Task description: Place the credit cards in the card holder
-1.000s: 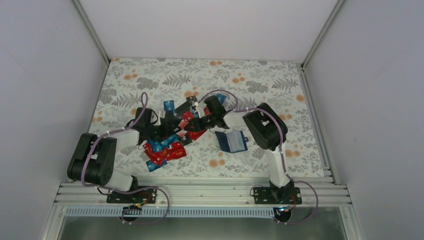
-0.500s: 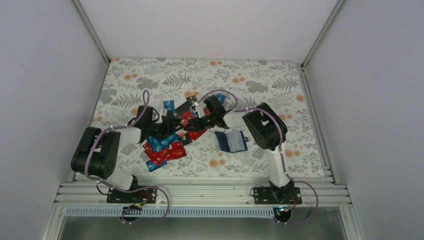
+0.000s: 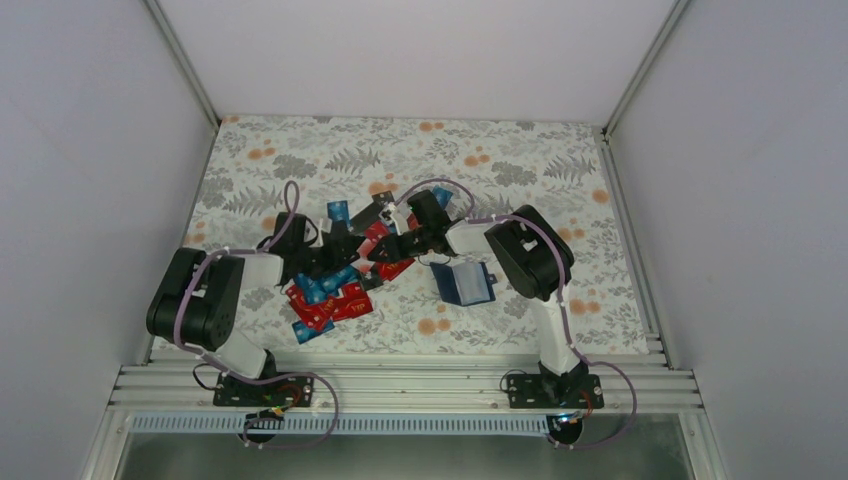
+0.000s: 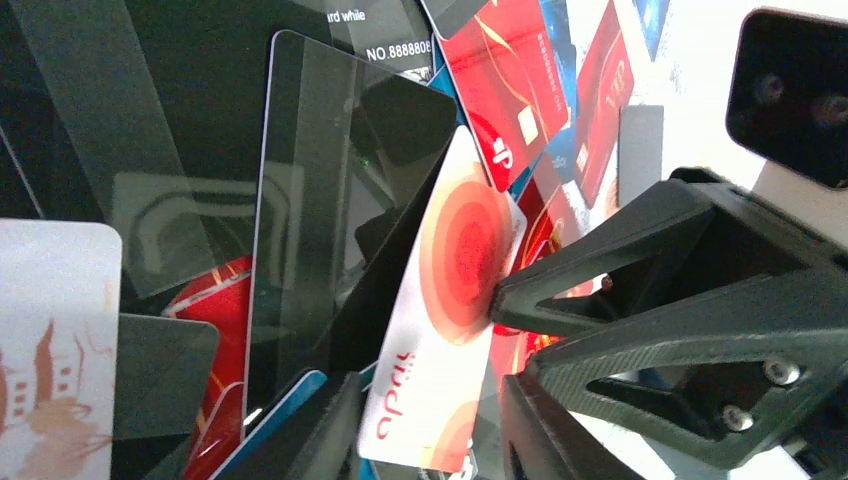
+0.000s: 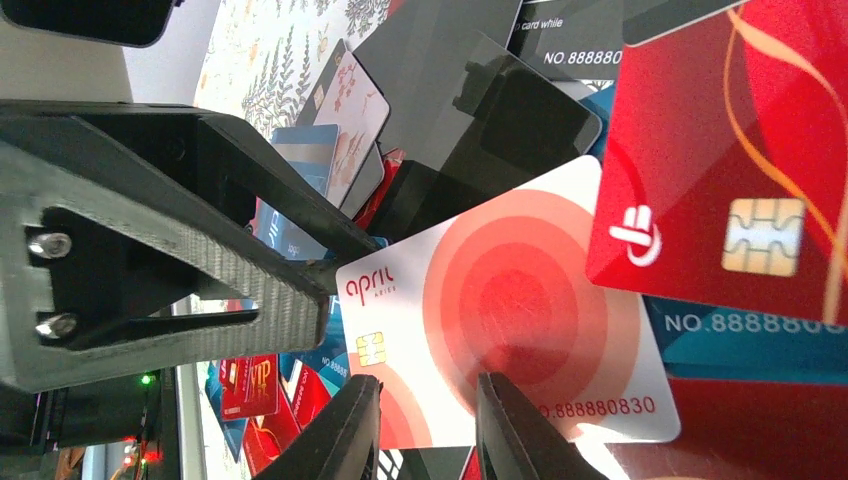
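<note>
Above the card pile point(image 3: 335, 285), both grippers: right gripper point(image 5: 425, 405) pinching a white-and-red card point(image 5: 500, 320); left gripper point(image 4: 430, 420) half-closed around its opposite edge; right of pile, card holder point(image 3: 465, 283) open, apparently unfilled; nearly all cards unplaced.

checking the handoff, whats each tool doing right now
left tool: around the white-and-red card, grip cannot be told
right tool: closed, holding the white-and-red card

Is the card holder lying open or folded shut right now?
Open: the card holder lies spread flat on the table, its lighter blue inside facing up, right of the card pile. Whether any card sits in it cannot be told.
</note>
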Controlling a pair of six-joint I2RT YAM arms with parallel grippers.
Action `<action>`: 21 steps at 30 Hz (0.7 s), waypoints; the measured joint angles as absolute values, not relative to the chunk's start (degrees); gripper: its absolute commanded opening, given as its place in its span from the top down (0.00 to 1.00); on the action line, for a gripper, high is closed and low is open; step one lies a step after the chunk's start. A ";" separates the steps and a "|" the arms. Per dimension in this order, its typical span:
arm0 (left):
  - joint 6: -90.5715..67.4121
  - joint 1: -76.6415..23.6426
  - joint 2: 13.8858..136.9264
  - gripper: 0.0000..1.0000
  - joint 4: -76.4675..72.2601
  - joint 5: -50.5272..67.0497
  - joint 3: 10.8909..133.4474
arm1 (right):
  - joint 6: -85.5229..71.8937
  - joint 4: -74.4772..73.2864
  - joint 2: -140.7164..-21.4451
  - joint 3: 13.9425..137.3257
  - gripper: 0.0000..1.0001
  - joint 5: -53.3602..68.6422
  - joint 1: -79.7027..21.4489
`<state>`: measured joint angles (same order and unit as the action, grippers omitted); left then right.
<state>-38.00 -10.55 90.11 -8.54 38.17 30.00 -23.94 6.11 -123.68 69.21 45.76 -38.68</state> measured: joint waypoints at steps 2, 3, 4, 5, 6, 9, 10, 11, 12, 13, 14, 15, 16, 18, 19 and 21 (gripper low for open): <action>-37.98 -10.52 90.50 0.80 -8.62 37.67 30.00 | -23.94 5.96 -123.70 69.36 0.72 45.76 -38.70; -38.13 -10.52 90.61 0.84 -8.62 37.36 30.00 | -23.94 5.93 -123.70 69.36 0.72 45.74 -38.70; -37.95 -10.50 90.76 0.90 -8.43 36.73 30.00 | -23.94 5.91 -123.70 69.38 0.72 45.74 -38.68; -37.87 -10.50 90.91 0.96 -8.32 36.36 30.00 | -23.94 5.89 -123.70 69.43 0.72 45.74 -38.70; -37.74 -10.50 91.00 0.97 -8.08 35.75 30.00 | -23.94 5.82 -123.70 69.45 0.72 45.74 -38.70; -37.60 -10.63 91.24 0.98 -7.92 34.94 29.98 | -23.94 5.72 -123.70 69.56 0.72 45.71 -38.76; -37.52 -10.72 91.24 0.98 -7.97 34.89 30.00 | -23.94 5.65 -123.70 69.60 0.72 45.71 -38.83; -37.52 -10.76 91.24 0.98 -8.01 34.83 29.98 | -23.92 5.61 -123.70 69.65 0.72 45.69 -38.89; -37.52 -10.76 91.24 0.98 -8.01 34.83 29.98 | -23.92 5.56 -123.70 69.69 0.72 45.65 -38.96; -37.52 -10.79 91.24 0.98 -8.01 34.81 29.98 | -23.94 5.41 -123.70 69.78 0.72 45.60 -39.00; -37.52 -10.79 91.22 0.98 -8.01 34.79 29.98 | -23.94 5.23 -123.70 69.89 0.71 45.56 -39.05; -37.54 -10.79 91.18 0.98 -7.99 34.72 29.98 | -23.92 4.89 -123.68 70.08 0.70 45.45 -39.09; -37.54 -10.83 91.09 0.98 -7.94 34.65 29.98 | -23.92 4.62 -123.66 70.22 0.69 45.43 -39.11; -37.56 -11.00 90.48 0.98 -7.62 34.48 29.98 | -23.94 3.88 -123.33 70.41 0.66 45.04 -39.24; -37.56 -11.18 89.84 0.98 -7.29 34.41 29.98 | -23.92 3.38 -122.96 70.52 0.64 44.60 -39.35; -37.54 -11.49 88.58 0.98 -6.55 34.24 29.98 | -23.97 1.65 -122.06 70.57 0.58 43.68 -39.55</action>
